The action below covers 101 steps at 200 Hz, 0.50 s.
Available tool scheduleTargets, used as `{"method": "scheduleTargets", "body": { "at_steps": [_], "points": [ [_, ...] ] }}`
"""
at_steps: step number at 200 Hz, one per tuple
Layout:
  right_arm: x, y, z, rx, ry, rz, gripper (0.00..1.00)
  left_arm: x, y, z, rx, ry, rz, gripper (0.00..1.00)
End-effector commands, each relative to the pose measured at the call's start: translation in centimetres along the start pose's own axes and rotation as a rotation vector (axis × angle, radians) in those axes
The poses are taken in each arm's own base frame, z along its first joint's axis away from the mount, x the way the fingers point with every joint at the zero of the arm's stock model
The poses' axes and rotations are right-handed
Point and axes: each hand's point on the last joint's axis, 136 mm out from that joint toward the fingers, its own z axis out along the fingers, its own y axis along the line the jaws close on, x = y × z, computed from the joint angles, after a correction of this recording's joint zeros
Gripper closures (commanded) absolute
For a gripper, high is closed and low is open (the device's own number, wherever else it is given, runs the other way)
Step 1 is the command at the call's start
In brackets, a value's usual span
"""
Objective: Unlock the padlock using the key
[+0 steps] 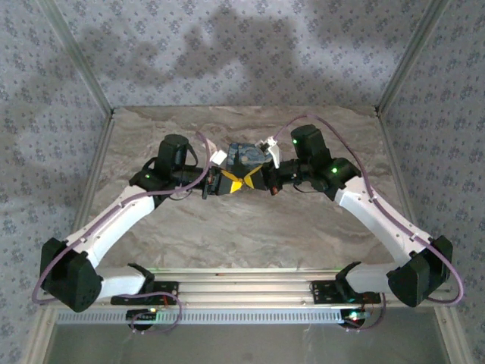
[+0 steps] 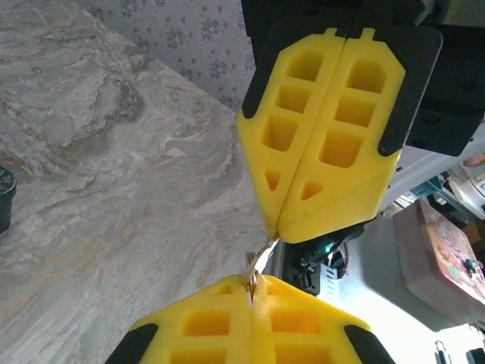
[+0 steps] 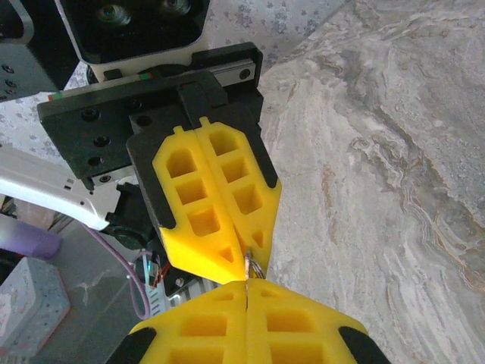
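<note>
Meeting tip to tip above the middle of the table (image 1: 250,235), the left gripper (image 1: 233,184) and the right gripper (image 1: 250,182) lay in one line in the top view, both arms bent inward. Their yellow fingers (image 1: 238,184) touched or nearly touched. What lay between them was too small to tell from there.

From the left wrist, the left gripper (image 2: 250,285) sat at the bottom with its jaws pressed together. The right gripper (image 2: 279,232) pointed down at it from above, also with no gap. A thin metal piece (image 2: 261,260) bridged the two tips and ran into both seams. Whether it was the key or its ring I could not tell. A dark round thing (image 2: 4,199) stood on the table at the left edge.

From the right wrist, the right gripper (image 3: 248,287) was below and the left gripper (image 3: 244,259) above, both clamped tight. The metal piece (image 3: 255,268) showed as a small loop pinched between the tips, off the table.
</note>
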Motion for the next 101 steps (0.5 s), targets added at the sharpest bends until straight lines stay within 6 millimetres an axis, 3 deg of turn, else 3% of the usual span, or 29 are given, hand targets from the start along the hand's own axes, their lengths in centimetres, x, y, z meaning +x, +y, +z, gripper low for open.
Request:
{"method": "scheduleTargets", "body": {
  "at_steps": [1,12,20,48,56,64,76,101],
  "points": [
    [-0.9,0.6,0.1,-0.034,-0.04,0.008,0.94,-1.5,-1.6,-0.4,0.043,-0.05,0.031,1.0],
    [-1.4,0.8,0.0,-0.041,-0.061,0.006,0.95,-1.7,-1.7,-0.5,0.046,-0.056,0.025,1.0],
    [-0.4,0.4,0.5,-0.049,-0.046,0.035,1.0,-1.7,-1.7,-0.5,0.046,-0.058,0.022,1.0],
    [-0.5,-0.1,0.7,-0.025,-0.05,0.1,1.0,-1.6,-0.9,-0.7,-0.025,-0.064,0.033,1.0],
    [-0.4,-0.8,0.7,0.014,-0.049,0.141,1.0,-1.4,-0.5,-1.0,-0.068,-0.067,0.049,0.92],
    [-0.1,-1.7,0.6,0.063,-0.05,0.197,1.0,-1.4,-0.1,-1.4,-0.115,-0.073,0.073,0.77],
    [0.2,-3.2,0.3,0.133,-0.058,0.292,1.0,-1.4,0.2,-2.0,-0.177,-0.086,0.119,0.62],
    [1.7,-6.1,-0.4,0.302,-0.063,0.481,1.0,-2.0,1.0,-3.2,-0.338,-0.143,0.256,0.52]
  ]
}}
